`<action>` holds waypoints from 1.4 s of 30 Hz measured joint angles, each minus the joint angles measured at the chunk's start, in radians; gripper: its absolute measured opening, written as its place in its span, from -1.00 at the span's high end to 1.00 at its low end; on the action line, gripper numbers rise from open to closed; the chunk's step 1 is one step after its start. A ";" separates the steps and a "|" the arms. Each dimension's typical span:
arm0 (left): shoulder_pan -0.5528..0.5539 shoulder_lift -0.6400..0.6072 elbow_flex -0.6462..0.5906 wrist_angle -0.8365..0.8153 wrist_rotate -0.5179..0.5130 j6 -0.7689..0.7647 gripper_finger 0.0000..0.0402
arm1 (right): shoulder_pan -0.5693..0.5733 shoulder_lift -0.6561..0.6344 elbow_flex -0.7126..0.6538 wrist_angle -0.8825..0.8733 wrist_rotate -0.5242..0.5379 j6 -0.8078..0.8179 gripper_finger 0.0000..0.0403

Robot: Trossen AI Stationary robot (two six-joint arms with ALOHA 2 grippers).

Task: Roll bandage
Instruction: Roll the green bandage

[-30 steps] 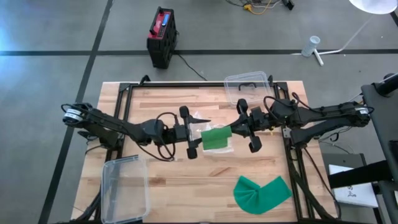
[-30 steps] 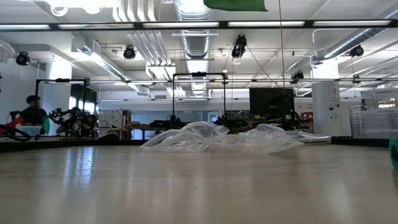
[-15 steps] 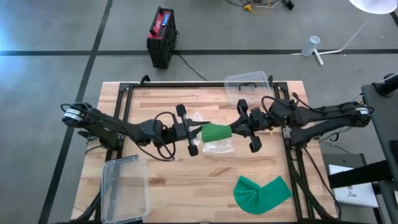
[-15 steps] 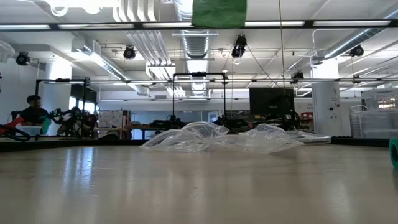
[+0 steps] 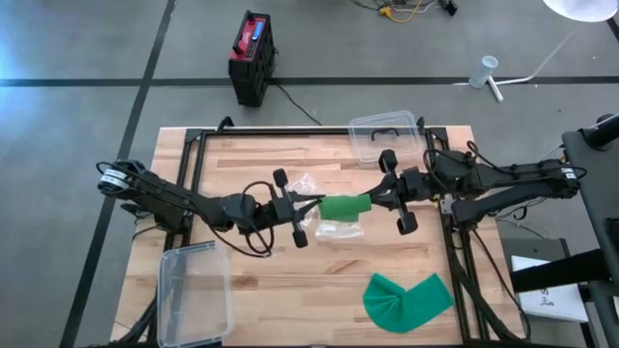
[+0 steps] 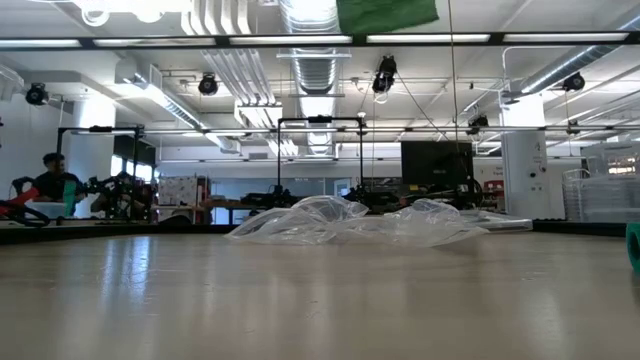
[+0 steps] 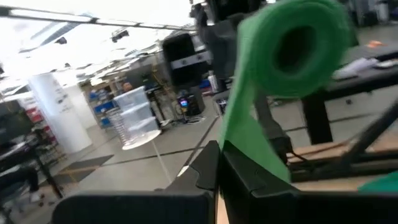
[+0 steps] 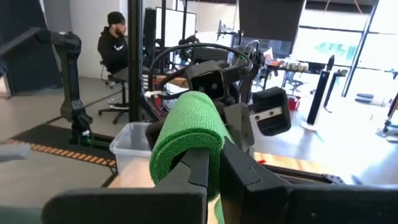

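A green bandage (image 5: 343,206) hangs in the air over the middle of the table, between my two grippers. In the left wrist view it is a roll (image 7: 298,37) with a loose strip running down from it. My left gripper (image 5: 315,205) comes from the table's left and is shut on that strip. My right gripper (image 5: 373,201) comes from the right and is shut on the roll (image 8: 186,124). In the low view only the bandage's lower edge (image 6: 386,12) shows, high above the tabletop. My left gripper pinches the free end of the bandage's strip (image 7: 239,146) between its two fingers, coming roughly level from the table's left. The strip rises from the fingers to the roll and is clear of the table. My right gripper pinches the rolled part of the bandage (image 8: 186,149) between its two fingers, coming roughly level from the table's right. The roll lies along the fingers and sticks out past their tips, clear of the table.
A crumpled clear plastic wrapper (image 5: 337,228) lies on the table under the bandage. A second green bandage (image 5: 408,298) lies loose at the near right. Clear plastic boxes stand at the far edge (image 5: 387,135) and the near left (image 5: 193,290).
The bandage showed as a broad square flap between the grippers and is now a narrow band lying left to right. My right gripper has drawn slightly toward the table's right edge. In the low view the bandage's lower edge dipped, then rose again.
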 joint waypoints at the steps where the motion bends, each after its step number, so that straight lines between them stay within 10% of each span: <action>1: -0.002 0.000 0.000 -0.001 -0.004 0.011 1.00 | 0.000 0.003 0.000 -0.001 0.000 -0.006 0.98; 11: -0.099 -0.141 -0.001 -0.215 -0.269 0.175 0.47 | -0.001 0.004 0.000 -0.011 0.047 -0.043 0.98; 22: -0.124 -0.126 0.066 -0.215 -0.042 0.026 -0.30 | -0.012 0.089 0.000 -0.046 0.185 -0.104 0.98; 42: -0.024 0.002 0.248 -0.674 -0.114 -0.038 -0.16 | -0.021 0.103 0.000 -0.055 0.179 -0.077 0.98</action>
